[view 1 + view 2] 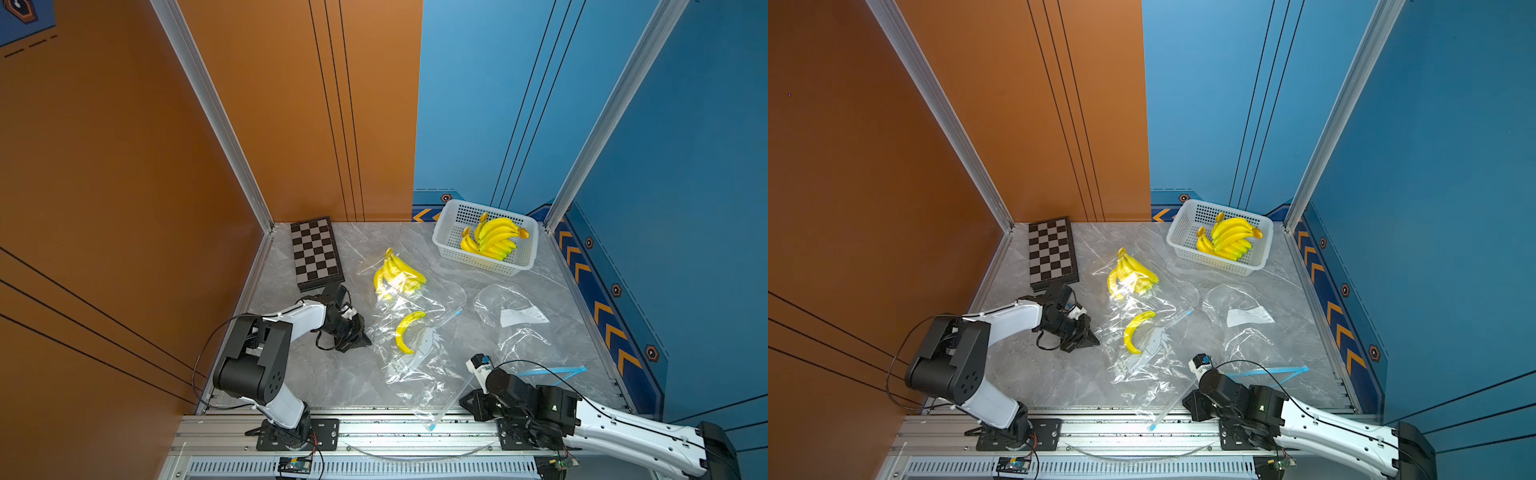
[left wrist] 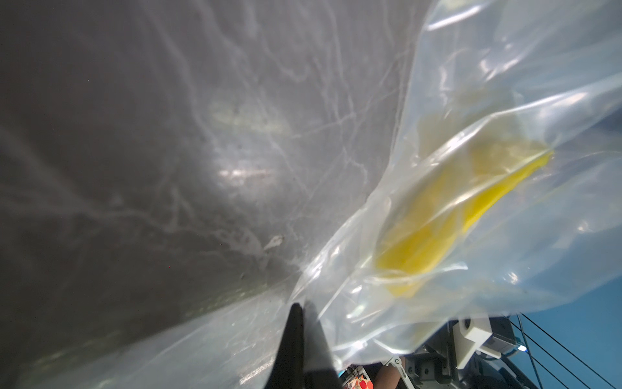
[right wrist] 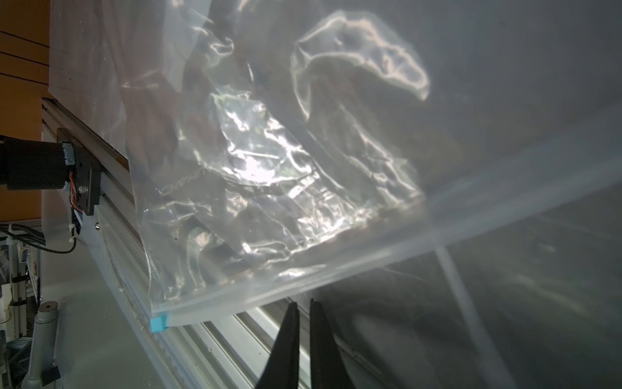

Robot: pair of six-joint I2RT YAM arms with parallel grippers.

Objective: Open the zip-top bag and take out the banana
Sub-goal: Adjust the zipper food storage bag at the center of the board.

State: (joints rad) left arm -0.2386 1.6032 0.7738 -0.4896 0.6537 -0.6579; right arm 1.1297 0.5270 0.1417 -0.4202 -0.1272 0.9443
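Plainly, the zip-top bag [image 1: 432, 374] holds one banana [image 1: 406, 330], the basket [image 1: 446, 249] banana bunches [image 1: 494, 239].

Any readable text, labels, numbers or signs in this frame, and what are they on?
No word or number can be read clearly.
Clear bag by the front rail: faint lettering, blurred, unreadable.
White label on another clear bag: print too small to read.
Wall: orange chevrons and hexagon emblems, no letters visible.
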